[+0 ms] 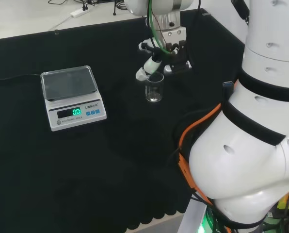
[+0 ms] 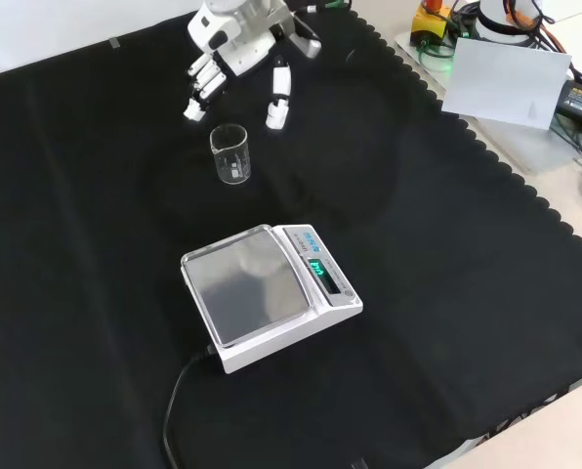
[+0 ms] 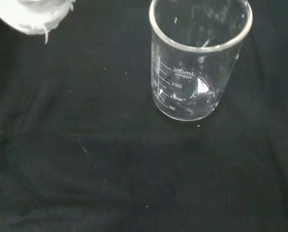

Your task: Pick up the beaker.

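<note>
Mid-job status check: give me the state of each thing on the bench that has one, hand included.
beaker: upright on the cloth, looks empty, not held.
hand: open, fingers straight, above and beyond the beaker in the front view, not touching it.
scale: switched on, green display lit, pan bare.

The beaker (image 3: 199, 63) is clear, glossy glass with a smooth rim. Matt black cloth (image 2: 447, 322) covers the worktop. The scale (image 2: 270, 294) is white plastic with a dull, brushed metal pan.

White arm (image 1: 261, 145), black bands, seemingly orange cable (image 1: 195, 127).
</note>
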Available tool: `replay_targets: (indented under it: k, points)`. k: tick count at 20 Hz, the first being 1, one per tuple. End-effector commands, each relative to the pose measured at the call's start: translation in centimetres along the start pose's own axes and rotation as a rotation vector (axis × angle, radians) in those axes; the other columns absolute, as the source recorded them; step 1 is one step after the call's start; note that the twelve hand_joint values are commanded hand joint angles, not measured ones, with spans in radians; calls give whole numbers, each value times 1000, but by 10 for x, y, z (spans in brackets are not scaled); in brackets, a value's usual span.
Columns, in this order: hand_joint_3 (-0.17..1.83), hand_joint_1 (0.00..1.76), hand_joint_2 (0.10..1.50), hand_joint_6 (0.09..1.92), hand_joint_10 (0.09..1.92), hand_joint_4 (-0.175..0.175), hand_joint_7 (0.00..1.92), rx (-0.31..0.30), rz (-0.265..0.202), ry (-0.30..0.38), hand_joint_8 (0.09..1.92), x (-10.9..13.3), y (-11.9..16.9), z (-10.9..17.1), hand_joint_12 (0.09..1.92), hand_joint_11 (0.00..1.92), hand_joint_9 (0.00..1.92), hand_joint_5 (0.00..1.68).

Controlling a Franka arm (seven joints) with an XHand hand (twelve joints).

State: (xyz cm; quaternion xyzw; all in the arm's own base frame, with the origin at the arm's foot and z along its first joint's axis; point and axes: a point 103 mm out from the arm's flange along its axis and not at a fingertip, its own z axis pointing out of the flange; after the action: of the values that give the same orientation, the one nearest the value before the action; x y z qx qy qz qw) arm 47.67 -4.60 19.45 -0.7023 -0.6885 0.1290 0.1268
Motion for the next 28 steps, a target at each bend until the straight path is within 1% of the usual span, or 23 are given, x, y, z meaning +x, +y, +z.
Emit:
replay_targets:
  k: [1, 9, 13, 18, 23, 28]
  points:
    - [201, 736, 623, 87, 943, 11, 59, 18, 15, 16, 754, -18, 16, 16, 1525, 72, 248, 139]
    - [192, 720, 615, 87, 942, 15, 41, 54, 32, 24, 749, -34, 26, 39, 1527, 47, 213, 128]
    - [187, 715, 615, 87, 944, 16, 12, 76, 23, 20, 739, -32, 30, 51, 1531, 30, 189, 122]
    - [175, 712, 617, 87, 960, 20, 0, 93, 13, 8, 678, -24, 32, 62, 1539, 10, 156, 106]
    - [168, 722, 617, 87, 968, 19, 12, 82, 17, 2, 686, -21, 33, 70, 1539, 16, 181, 108]
    - [168, 770, 625, 87, 967, 15, 41, 63, 34, 8, 725, -17, 37, 75, 1538, 46, 225, 135]
